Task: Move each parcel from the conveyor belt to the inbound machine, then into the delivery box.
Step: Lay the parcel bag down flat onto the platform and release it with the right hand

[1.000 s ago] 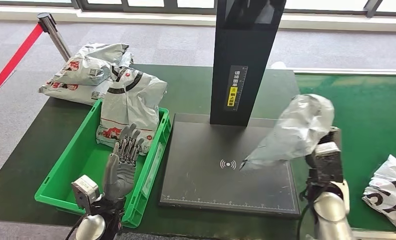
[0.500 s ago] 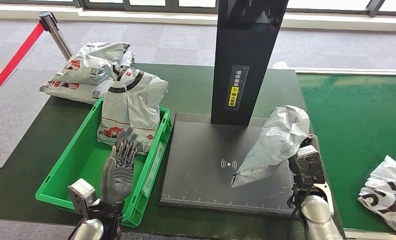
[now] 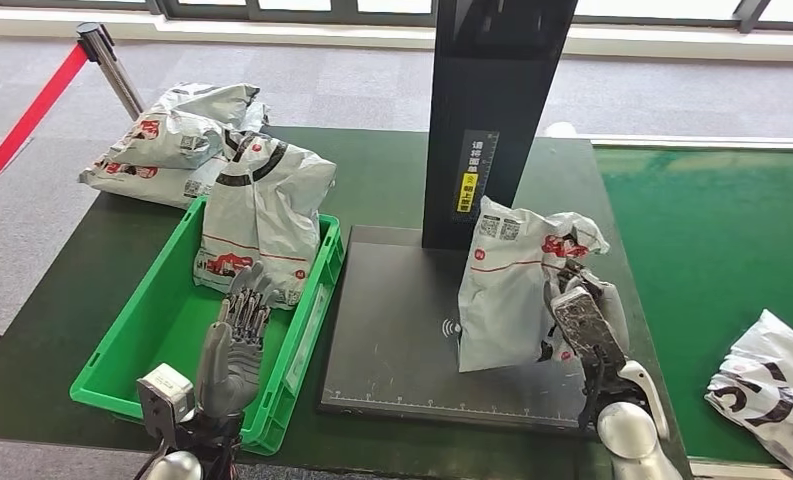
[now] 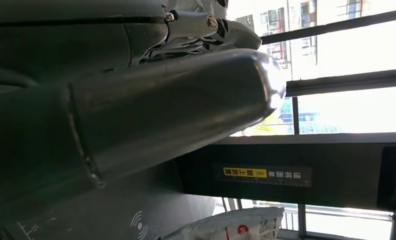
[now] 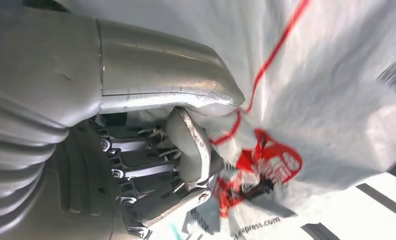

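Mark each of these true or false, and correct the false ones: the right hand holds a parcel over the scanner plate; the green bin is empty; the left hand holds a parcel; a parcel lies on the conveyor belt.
1. The right hand holds a parcel over the scanner plate. True.
2. The green bin is empty. False: a white parcel leans in its far end.
3. The left hand holds a parcel. False: it holds nothing, fingers apart, above the bin.
4. A parcel lies on the conveyor belt. True.
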Available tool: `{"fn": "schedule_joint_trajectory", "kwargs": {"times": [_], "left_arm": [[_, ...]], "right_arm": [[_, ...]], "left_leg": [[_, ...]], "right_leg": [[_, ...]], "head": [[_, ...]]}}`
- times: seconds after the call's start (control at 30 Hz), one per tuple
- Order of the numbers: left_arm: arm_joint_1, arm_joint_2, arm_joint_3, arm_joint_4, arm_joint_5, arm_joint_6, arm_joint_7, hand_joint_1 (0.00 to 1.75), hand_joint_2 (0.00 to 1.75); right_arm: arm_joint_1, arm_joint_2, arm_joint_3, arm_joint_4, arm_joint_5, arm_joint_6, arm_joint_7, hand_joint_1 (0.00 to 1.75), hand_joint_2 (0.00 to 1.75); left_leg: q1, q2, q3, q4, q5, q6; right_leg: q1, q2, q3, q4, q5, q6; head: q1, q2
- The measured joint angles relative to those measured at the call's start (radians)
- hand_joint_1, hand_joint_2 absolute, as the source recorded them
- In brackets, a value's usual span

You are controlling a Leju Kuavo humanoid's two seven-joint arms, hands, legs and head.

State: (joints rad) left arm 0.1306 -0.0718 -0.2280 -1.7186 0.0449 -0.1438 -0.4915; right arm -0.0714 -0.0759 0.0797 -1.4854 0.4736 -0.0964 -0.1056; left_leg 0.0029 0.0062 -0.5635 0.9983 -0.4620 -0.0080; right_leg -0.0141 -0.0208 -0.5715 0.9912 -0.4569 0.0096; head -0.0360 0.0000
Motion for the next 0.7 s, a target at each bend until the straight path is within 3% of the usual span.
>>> {"fn": "schedule_joint_trajectory", "kwargs": {"times": [0.07, 0.27, 0.7], "left_arm": [[0.009, -0.004, 0.0, -0.011, -0.012, 0.013, 0.007, 0.0, 0.0], [0.013, -0.023, 0.0, -0.021, -0.032, 0.089, 0.048, 0.0, 0.0], [-0.006, -0.044, -0.001, -0.005, -0.013, 0.154, 0.109, 0.0, 0.0]], "right_arm": [[0.015, 0.005, 0.0, -0.028, 0.007, 0.01, 0.005, 0.0, 0.0], [0.07, 0.019, 0.0, -0.077, -0.07, 0.086, -0.044, 0.0, 0.0], [0.109, 0.063, 0.0, -0.093, -0.119, 0.132, -0.075, 0.0, 0.0]], "left_leg": [[0.0, 0.0, 0.0, 0.0, 0.0, 0.0], [0.0, 0.0, 0.0, 0.0, 0.0, 0.0], [0.0, 0.002, 0.0, 0.0, 0.0, 0.0]], "right_leg": [[0.0, 0.0, 0.0, 0.0, 0.0, 0.0], [0.0, 0.0, 0.0, 0.0, 0.0, 0.0], [0.0, 0.001, -0.001, 0.0, 0.0, 0.0]], "head": [[0.0, 0.0], [0.0, 0.0], [0.0, 0.0]]}}
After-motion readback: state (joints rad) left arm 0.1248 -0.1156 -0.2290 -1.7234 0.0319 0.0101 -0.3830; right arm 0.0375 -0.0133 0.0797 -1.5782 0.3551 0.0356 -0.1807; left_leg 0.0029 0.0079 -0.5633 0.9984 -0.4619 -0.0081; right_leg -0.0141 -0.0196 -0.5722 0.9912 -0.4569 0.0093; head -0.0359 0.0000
